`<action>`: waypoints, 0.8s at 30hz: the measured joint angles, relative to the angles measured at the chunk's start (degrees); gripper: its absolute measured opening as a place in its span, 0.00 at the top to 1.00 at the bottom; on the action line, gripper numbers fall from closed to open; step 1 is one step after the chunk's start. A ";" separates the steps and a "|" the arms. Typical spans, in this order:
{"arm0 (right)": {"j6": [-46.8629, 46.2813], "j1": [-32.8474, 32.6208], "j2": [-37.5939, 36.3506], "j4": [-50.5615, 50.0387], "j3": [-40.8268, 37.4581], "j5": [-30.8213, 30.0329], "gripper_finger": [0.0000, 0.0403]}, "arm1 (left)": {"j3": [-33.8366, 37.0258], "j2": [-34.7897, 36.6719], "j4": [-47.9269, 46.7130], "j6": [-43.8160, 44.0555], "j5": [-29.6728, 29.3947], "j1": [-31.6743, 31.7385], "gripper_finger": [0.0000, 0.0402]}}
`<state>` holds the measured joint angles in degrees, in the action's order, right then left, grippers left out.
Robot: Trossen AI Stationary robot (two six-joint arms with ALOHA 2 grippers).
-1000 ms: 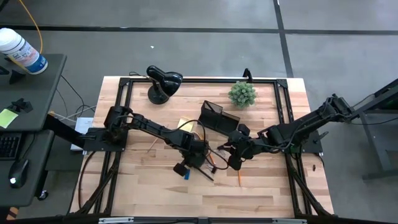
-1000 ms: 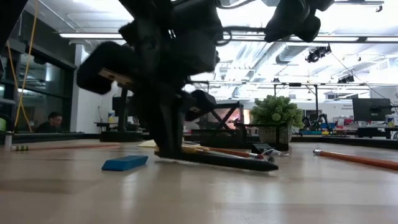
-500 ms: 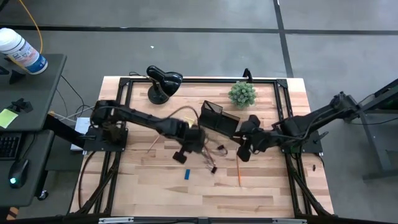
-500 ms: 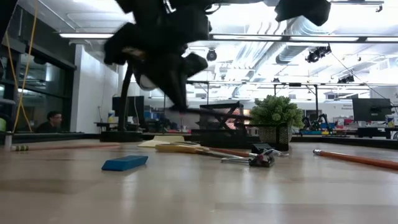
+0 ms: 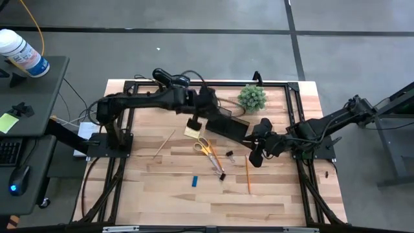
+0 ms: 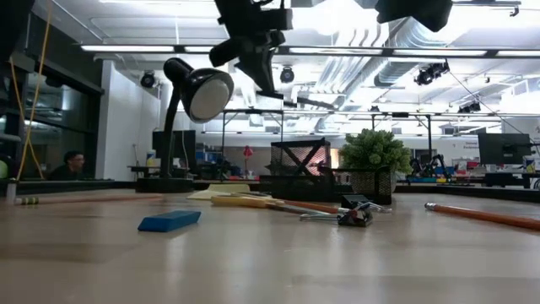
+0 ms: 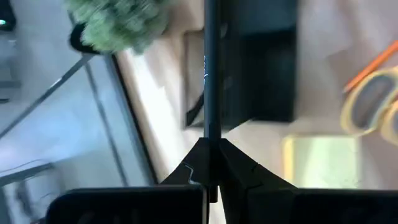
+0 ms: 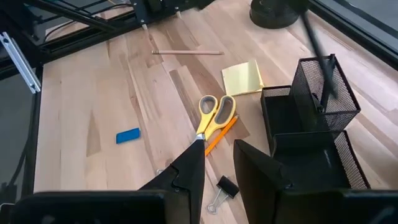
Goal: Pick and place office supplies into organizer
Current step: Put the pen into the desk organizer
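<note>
Black mesh organizer (image 5: 228,122) sits at table rear beside the plant (image 5: 251,98); I am delivering a pen (image 7: 211,81) to it.
My left gripper (image 5: 206,103), clamped on the pen, hangs above the organizer's tall cup; next move, I judge: align, lower, release. My right gripper (image 5: 254,157), fingers parted and empty, waits near the scissors (image 5: 204,147), pencil (image 5: 247,174), clip (image 5: 229,155) and block (image 5: 194,181).

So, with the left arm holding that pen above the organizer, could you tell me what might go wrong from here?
The left gripper pinches the black pen only at its end, so it could swing and miss the organizer.

The tall mesh cup is narrow; the tip might catch its rim.

The right gripper waits nearby, risking a bump.
</note>
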<state>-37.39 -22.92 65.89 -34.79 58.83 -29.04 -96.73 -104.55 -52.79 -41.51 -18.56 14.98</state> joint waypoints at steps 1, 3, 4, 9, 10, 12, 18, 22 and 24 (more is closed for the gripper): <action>0.00 0.00 0.00 0.06 0.00 0.00 0.79 | -0.39 0.00 -0.45 -1.54 -0.34 0.76 1.00; 0.00 0.00 0.00 0.07 0.00 0.00 0.79 | -0.74 -0.01 -1.38 -4.48 -1.51 2.13 1.00; 0.00 0.00 0.00 0.07 0.00 0.00 0.79 | -0.79 -0.02 -1.86 -5.83 -2.21 2.69 1.00; 0.13 0.00 0.00 0.18 0.00 -0.07 0.79 | -0.83 -0.78 -3.79 -11.12 -4.39 3.89 1.00; 0.20 0.00 0.00 0.31 0.00 -0.10 0.79 | -0.82 -1.09 -4.09 -12.08 -4.90 3.86 1.00; 0.20 0.00 0.00 0.53 0.00 -0.37 0.79 | -0.92 -2.00 -3.45 -13.81 -5.65 3.52 1.00; 0.28 0.00 0.00 1.55 0.00 -0.44 0.79 | -0.84 -5.91 -4.38 -17.16 -10.58 2.80 1.00; 0.24 0.00 0.00 2.09 0.00 -0.52 0.79 | -0.83 -8.17 -4.21 -17.25 -14.89 3.02 1.00; 0.22 0.00 0.00 2.06 0.00 -0.53 0.79 | -0.86 -8.49 -4.07 -17.30 -15.81 3.02 1.00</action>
<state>-37.17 -22.92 65.89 -32.73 58.83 -29.57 -97.59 -113.04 -56.86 -58.81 -34.37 18.00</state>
